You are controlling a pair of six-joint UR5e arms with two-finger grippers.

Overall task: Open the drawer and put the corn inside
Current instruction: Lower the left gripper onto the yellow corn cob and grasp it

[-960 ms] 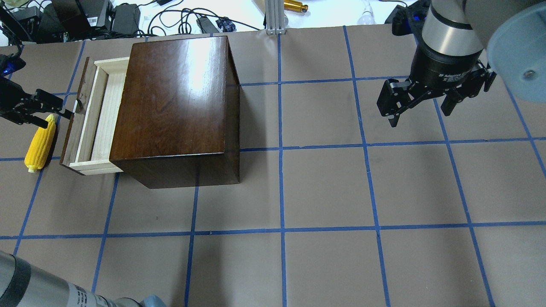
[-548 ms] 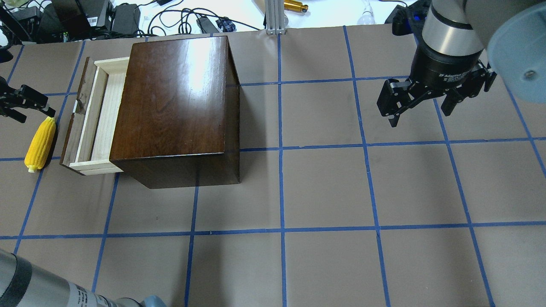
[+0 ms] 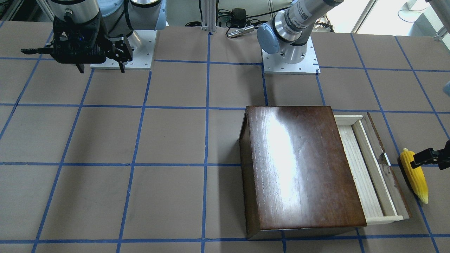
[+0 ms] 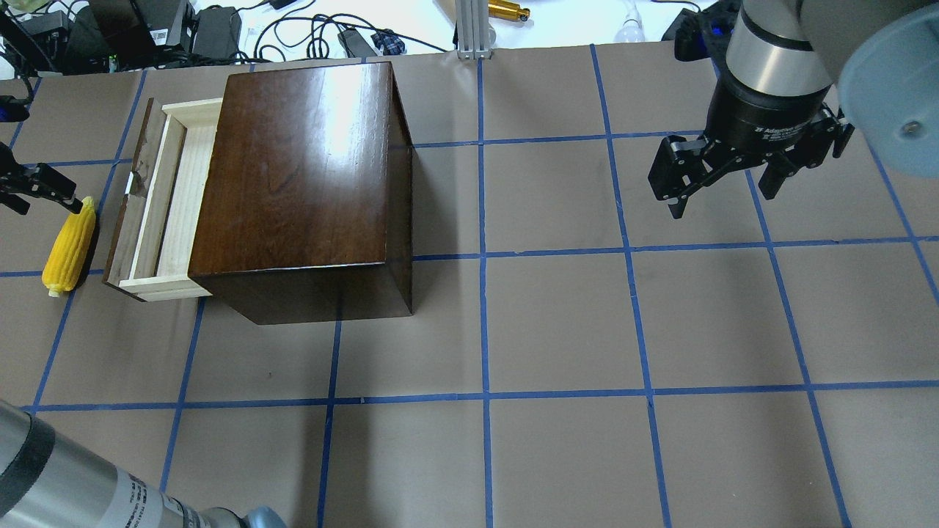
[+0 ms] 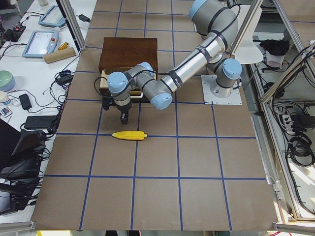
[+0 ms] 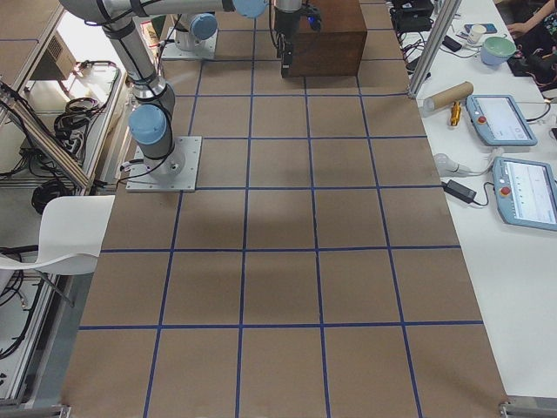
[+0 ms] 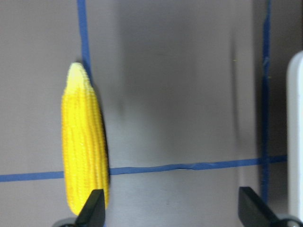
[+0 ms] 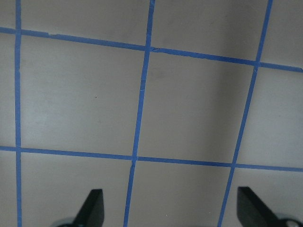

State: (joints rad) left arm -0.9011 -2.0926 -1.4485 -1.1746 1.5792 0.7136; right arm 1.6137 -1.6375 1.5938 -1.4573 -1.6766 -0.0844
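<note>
Left pincer [image 7: 173, 213] hangs over the bench [image 4: 557, 315] at the far left of the overhead view, jaws spread wide with nothing between them. In its wrist view one fingertip [image 7: 94, 210] overlaps the thick end of the corn [image 7: 85, 151] at the lower left. The corn lies flat on the bench outside the drawer [image 4: 172, 198], just beside the dark front panel and roughly parallel to it. The drawer stands pulled partway out of the dark box [image 4: 301, 169], its pale floor showing as a narrow strip, so I judge the opening done and the pick-up of the corn to be the step in hand. The next move calls for a shift toward the left of the wrist frame and upward along the cob, until its middle sits between the fingers. The closing line already runs across the cob's narrow width, so little turning seems needed before coming down and clamping. Open bench lies on the corn's far side from the drawer, but the front panel is close on the other side, leaving a tight gap for that finger. The drawer slot is narrow yet looks longer than the cob, so the corn should go in lengthwise. The right pincer [image 4: 722, 199], spread and empty, hovers at the upper right of the overhead view, well apart.
</note>
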